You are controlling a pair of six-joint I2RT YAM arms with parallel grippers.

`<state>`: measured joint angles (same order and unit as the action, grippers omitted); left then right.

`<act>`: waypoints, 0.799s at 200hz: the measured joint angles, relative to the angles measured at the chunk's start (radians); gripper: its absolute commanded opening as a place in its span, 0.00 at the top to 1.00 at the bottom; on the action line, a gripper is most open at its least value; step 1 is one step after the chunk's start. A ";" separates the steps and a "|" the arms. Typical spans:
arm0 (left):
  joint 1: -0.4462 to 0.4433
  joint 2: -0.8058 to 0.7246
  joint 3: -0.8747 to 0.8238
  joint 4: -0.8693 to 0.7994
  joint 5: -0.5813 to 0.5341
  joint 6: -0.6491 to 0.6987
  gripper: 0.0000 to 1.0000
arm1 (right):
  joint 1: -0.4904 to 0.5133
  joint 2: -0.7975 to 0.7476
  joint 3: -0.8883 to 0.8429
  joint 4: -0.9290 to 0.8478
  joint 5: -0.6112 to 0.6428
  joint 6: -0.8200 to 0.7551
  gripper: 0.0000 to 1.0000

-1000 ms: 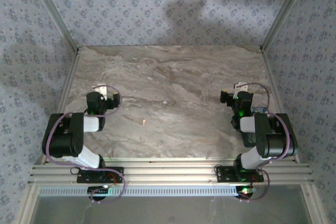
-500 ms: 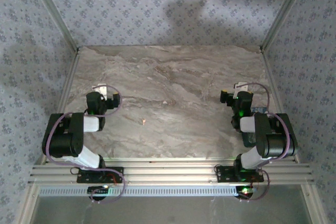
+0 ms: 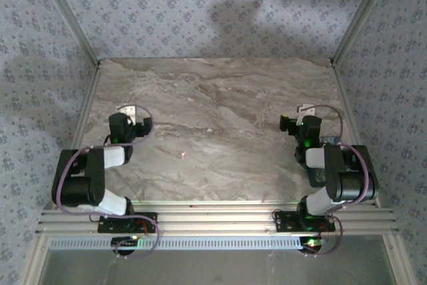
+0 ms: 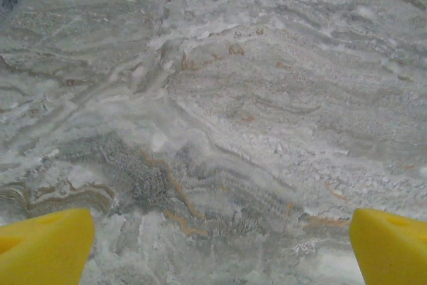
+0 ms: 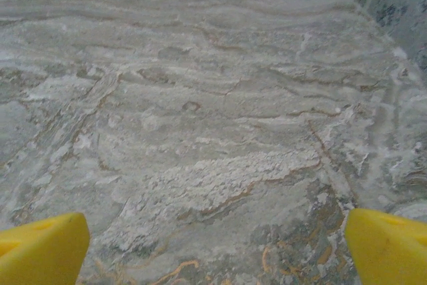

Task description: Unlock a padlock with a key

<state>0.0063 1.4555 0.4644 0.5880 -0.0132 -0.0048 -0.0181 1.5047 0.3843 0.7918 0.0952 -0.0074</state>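
Both arms sit folded back at the near edge of the marble table (image 3: 220, 91). The left arm (image 3: 83, 178) rises from its base on the aluminium rail (image 3: 213, 218), bends outward at the elbow towards the left wall, then doubles forward so that its wrist points up the table. The left gripper (image 3: 131, 113) is low over the left side of the slab. The right arm (image 3: 343, 171) mirrors it, with the elbow bulging towards the right wall, the forearm turned inward and the right gripper (image 3: 301, 111) over the right side. The two are well apart, with bare marble between them.

In the left wrist view the yellow fingertips (image 4: 43, 245) sit at the two bottom corners, spread as wide as the frame, with only veined stone between them and nothing gripped. In the right wrist view the yellow pads (image 5: 40, 245) are likewise parted to the corners and hold nothing.

A tiny orange speck (image 3: 182, 155) lies on the table between the arms, too small to identify. Where the padlock is, I cannot tell
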 measured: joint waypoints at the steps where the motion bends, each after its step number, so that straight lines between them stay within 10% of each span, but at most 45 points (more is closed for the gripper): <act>1: 0.000 -0.005 0.007 -0.014 0.000 -0.001 0.02 | 0.000 -0.001 0.001 -0.004 0.000 0.000 0.00; 92: -0.018 -0.327 0.253 -0.658 0.067 -0.174 0.02 | -0.029 -0.293 0.423 -0.931 0.086 0.365 0.00; 160: -0.340 -0.296 0.262 -0.798 0.141 -0.364 0.06 | -0.251 -0.414 0.484 -1.531 0.044 0.600 0.02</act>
<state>-0.3332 1.1595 0.7269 -0.2096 0.1280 -0.3691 -0.2695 1.0912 0.8688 -0.7395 0.1394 0.5922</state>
